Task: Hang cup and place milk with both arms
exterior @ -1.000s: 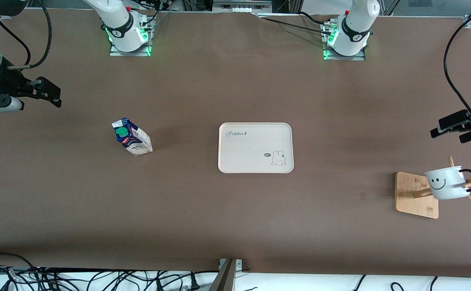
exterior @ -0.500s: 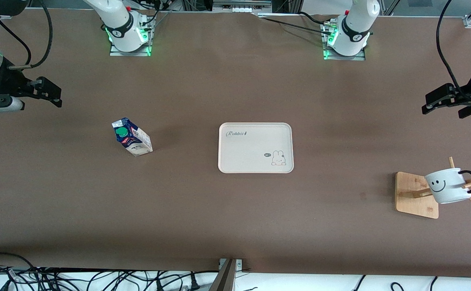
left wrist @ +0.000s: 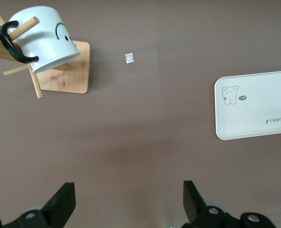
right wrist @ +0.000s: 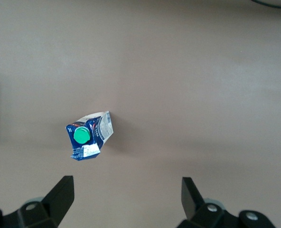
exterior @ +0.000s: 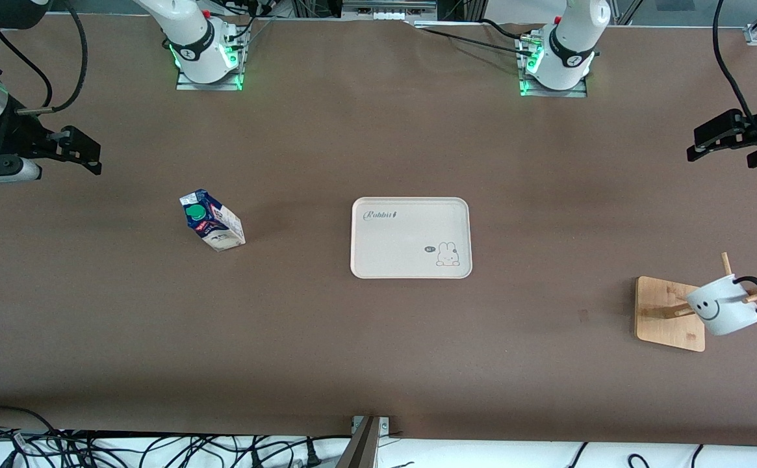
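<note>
The white cup [exterior: 721, 313] with a smiley face hangs tilted by its black handle on a peg of the wooden rack [exterior: 667, 312] at the left arm's end of the table. It also shows in the left wrist view [left wrist: 45, 38]. My left gripper [exterior: 735, 144] is open and empty over bare table, apart from the cup; its jaws show wide apart in the left wrist view [left wrist: 128, 204]. The milk [exterior: 211, 222] stands on the table toward the right arm's end, green cap up [right wrist: 88, 136]. My right gripper [exterior: 82, 151] is open and empty over bare table [right wrist: 126, 199].
A cream tray [exterior: 410, 266] with a rabbit drawing lies mid-table, between milk and rack [left wrist: 273, 102]. A small scrap [left wrist: 129, 58] lies on the table near the rack's base. Cables run along the table edge nearest the front camera.
My left gripper has drawn away from the hanging cup toward the arms' bases. The cup has tipped further on its peg. The right arm has barely moved.
</note>
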Available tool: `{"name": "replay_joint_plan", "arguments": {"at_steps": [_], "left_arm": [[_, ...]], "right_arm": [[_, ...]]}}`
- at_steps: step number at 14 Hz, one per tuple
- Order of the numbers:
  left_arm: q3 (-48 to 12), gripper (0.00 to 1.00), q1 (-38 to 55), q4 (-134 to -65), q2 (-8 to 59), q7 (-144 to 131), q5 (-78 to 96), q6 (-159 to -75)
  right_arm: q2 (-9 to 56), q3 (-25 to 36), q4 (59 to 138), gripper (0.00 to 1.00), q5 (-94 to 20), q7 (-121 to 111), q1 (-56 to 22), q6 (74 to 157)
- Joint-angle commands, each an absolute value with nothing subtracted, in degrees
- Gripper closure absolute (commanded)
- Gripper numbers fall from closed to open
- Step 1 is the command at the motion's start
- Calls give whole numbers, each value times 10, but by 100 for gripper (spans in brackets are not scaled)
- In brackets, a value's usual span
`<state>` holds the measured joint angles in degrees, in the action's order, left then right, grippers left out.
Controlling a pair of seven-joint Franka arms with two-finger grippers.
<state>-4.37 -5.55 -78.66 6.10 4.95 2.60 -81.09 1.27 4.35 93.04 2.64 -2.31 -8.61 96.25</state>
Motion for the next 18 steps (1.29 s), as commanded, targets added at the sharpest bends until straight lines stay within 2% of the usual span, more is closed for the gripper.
{"name": "replay_joint_plan", "arguments": {"at_steps": [1, 4, 7, 18], "left_arm": [[-37, 0, -62, -775, 65, 45, 29, -801], [-14, 0, -42, -813, 27, 45, 33, -809], [60, 0, 33, -841, 10, 51, 30, -830], [70, 0, 33, -849, 15, 36, 18, -824]], "right_arm": [[24, 40, 920, 0, 28, -21, -85, 970], [24, 40, 923, 0, 12, -21, -84, 970], [24, 40, 923, 0, 0, -21, -85, 969], [26, 40, 922, 0, 0, -22, -85, 970]]}}
